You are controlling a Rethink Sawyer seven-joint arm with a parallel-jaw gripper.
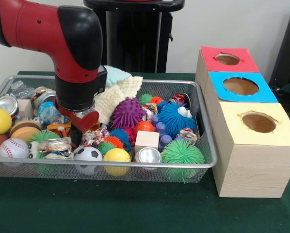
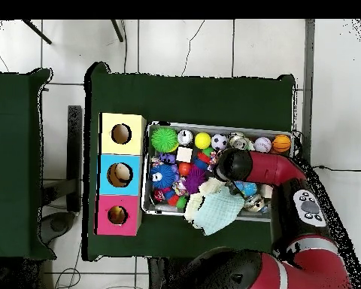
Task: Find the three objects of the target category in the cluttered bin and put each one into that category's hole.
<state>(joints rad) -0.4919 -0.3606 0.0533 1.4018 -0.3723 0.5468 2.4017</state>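
The wire bin on the green desk brims with balls, spiky toys, cans and cloths. Beside its edge stand the red, blue and yellow hole boxes. The gripper sits among the clutter; its grip can't be told.

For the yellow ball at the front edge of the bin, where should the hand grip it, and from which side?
Probably from straight above, closing across the widest part of the yellow ball. It is round and lies against the bin's front wall, between the soccer ball and a silver can, so the sides are crowded.
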